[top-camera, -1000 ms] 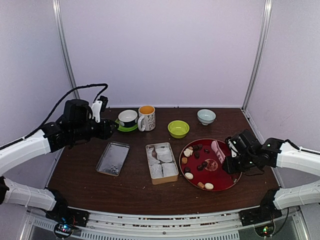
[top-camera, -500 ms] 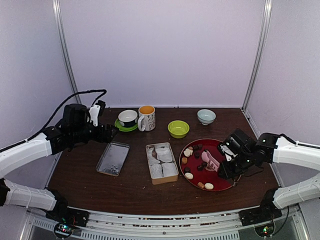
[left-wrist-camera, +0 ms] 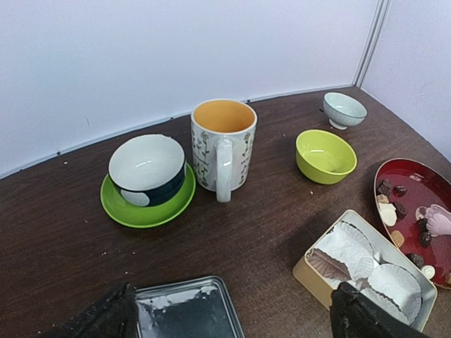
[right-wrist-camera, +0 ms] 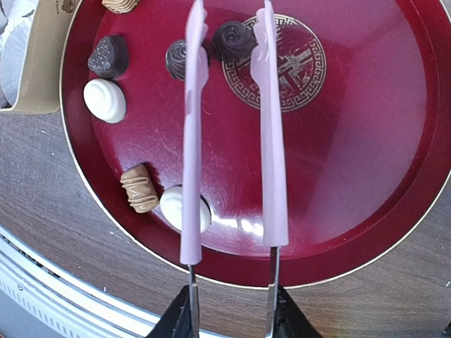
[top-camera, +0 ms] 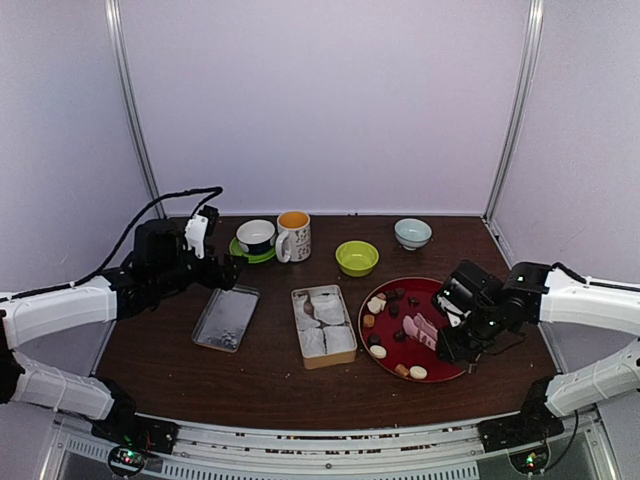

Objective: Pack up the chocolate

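Right wrist cam: my right claw [right-wrist-camera: 232, 318] is clamped on the pink tongs [right-wrist-camera: 271, 141], squeezing lightly enough that the tips are apart, one on each side of a dark chocolate [right-wrist-camera: 232, 40] on the red plate [right-wrist-camera: 366, 141]. Nothing is pinched yet. The other chocolates [right-wrist-camera: 106, 100] lie on that same plate, and as far as I can tell none are in the tin [top-camera: 331, 361] just beside it. Tongs make sense, since these sweets look too small for bare fingers. My left claw [left-wrist-camera: 236, 317] gapes wide with nothing in it, over by the lid [left-wrist-camera: 187, 310], out of the way.
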`<state>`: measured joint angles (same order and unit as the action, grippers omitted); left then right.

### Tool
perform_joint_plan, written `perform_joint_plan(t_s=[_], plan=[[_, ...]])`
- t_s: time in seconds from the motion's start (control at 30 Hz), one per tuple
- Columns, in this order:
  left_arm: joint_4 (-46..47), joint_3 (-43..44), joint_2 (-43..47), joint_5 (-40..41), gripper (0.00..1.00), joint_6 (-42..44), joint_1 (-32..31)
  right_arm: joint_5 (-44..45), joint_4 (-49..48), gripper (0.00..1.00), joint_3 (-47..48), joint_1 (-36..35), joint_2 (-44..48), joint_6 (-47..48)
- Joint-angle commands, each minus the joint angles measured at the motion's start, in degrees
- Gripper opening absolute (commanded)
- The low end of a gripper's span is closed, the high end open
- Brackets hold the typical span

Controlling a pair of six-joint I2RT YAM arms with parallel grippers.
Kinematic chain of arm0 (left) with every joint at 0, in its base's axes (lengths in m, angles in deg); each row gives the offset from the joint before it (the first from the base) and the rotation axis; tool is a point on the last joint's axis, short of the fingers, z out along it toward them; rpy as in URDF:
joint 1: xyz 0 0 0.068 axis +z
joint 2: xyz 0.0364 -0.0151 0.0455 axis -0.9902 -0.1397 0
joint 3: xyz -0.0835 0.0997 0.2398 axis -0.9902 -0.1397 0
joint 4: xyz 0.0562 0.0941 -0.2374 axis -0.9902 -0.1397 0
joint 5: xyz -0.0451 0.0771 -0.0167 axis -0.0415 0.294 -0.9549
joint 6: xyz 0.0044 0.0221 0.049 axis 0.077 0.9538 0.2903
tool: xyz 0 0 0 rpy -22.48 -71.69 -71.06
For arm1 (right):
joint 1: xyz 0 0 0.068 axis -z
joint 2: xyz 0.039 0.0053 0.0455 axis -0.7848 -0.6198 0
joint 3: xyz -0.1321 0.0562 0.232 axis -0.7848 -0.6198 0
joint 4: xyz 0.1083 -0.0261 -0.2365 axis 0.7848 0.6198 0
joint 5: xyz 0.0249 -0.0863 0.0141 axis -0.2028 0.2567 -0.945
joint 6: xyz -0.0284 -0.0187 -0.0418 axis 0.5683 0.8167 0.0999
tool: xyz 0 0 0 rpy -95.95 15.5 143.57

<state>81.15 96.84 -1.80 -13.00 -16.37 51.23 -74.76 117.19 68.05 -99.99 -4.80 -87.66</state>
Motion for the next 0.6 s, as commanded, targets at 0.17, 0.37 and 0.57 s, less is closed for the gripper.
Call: perform_joint_plan(t_s=[0.17, 0.37, 0.57], plan=[[9.5, -2.3, -1.4, -3.6, 0.98, 0.5, 0.3, 4.2, 0.8, 0.32, 2.9, -0.8, -2.8, -0.7], [11.0, -3.3, -1.4, -4.1, 0.98, 0.5, 0.3, 4.8, 1.4, 0.32, 3.6, -1.0, -4.3, -0.7], [10.9, -3.4, -1.2, -4.6, 0.98, 0.6, 0.3, 4.9, 2.0, 0.31, 5.2, -1.9, -6.0, -0.3]])
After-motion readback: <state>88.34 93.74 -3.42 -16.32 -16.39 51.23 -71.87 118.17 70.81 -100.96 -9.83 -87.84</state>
